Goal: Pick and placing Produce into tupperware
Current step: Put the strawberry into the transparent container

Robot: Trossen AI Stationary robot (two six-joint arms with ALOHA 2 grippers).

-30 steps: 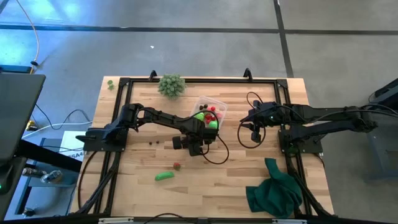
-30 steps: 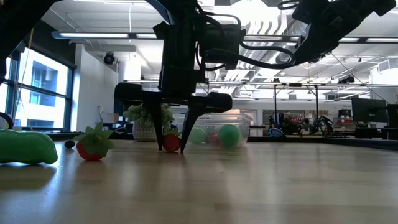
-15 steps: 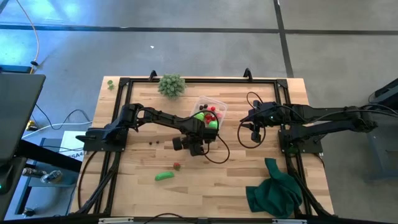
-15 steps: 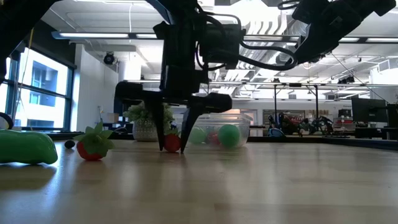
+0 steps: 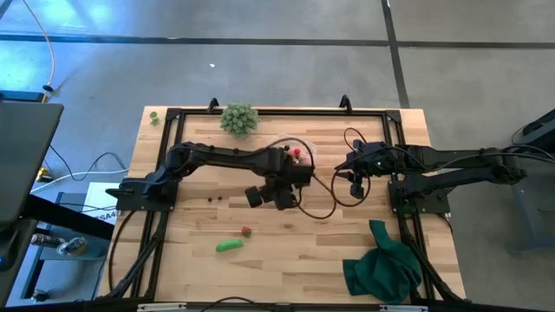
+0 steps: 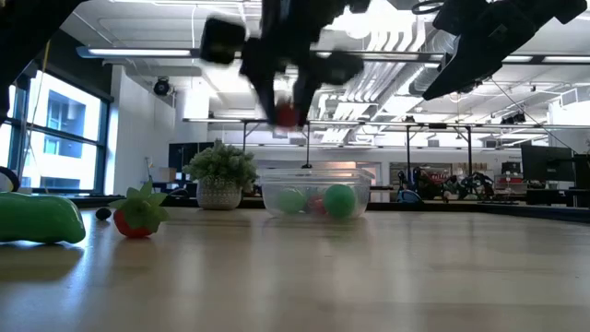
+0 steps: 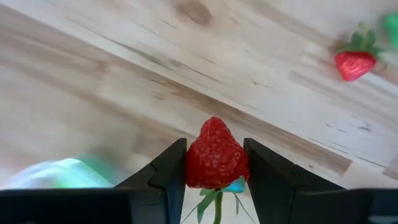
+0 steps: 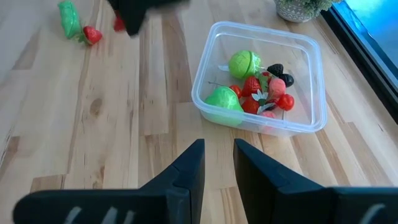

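The small red toy strawberry [image 7: 214, 155], seeded and pointed with green leaves, is pinched between the dark fingers of the left hand [image 7: 216, 163], lifted above the worktop [image 5: 329, 251] near its middle. The clear square plastic tupperware with rounded corners [image 8: 311, 81] sits toward the far edge, holding two bright green round pieces, several red berries and two dark ones. One more strawberry [image 8: 92, 35] and one green oblong piece [image 8: 68, 18] lie toward the near edge. The right hand [image 8: 217, 163], fingers narrowly parted, holds nothing.
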